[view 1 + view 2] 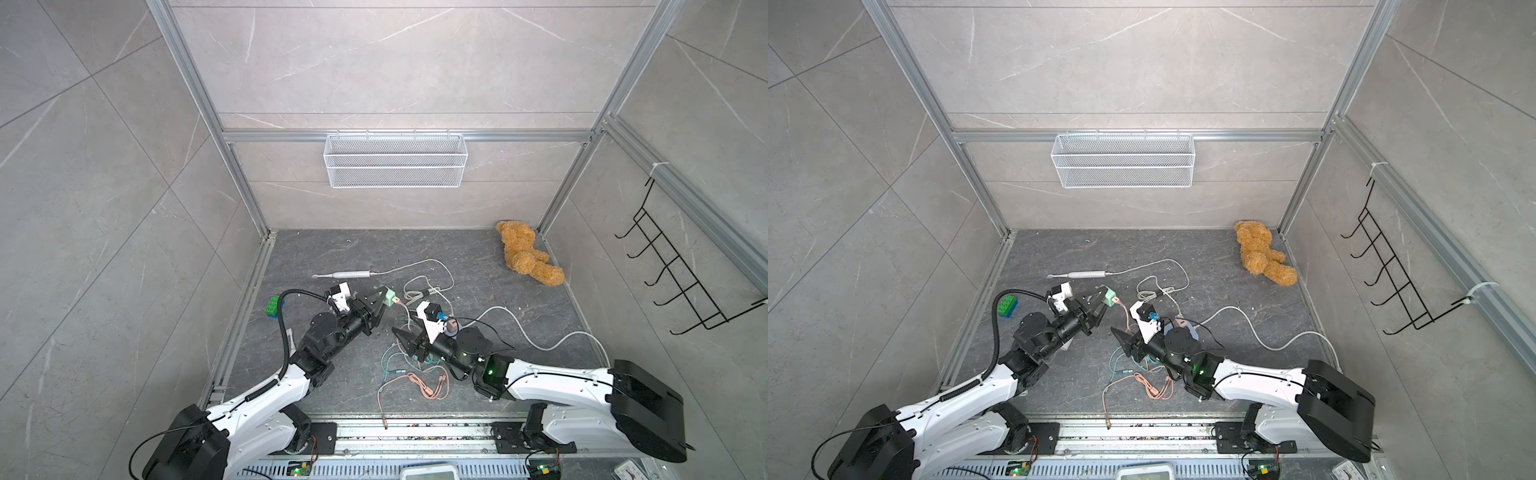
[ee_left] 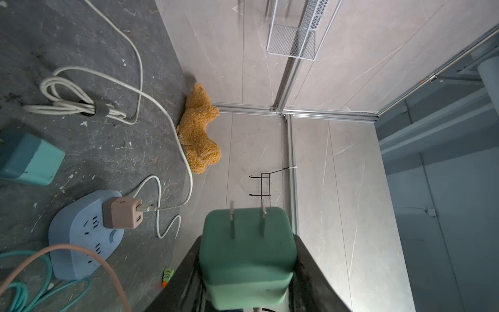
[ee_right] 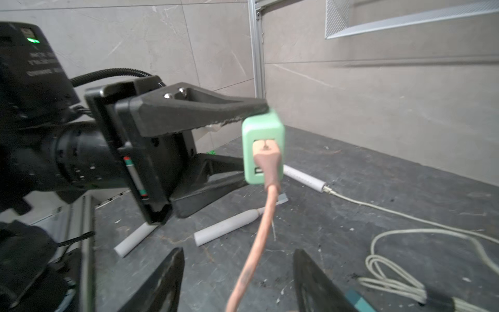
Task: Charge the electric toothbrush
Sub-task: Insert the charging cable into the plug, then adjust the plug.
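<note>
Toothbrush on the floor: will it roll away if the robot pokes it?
Probably a bit: the toothbrush has a round, slim handle lying flat, so a sideways poke could roll it. The white cable that seems plugged into its end would likely tug it back. It looks stiff, so it shouldn't bend.

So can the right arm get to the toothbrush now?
Probably not directly: the left gripper, shut on the green USB charger, sits between the open right gripper and the electric toothbrush.
</note>
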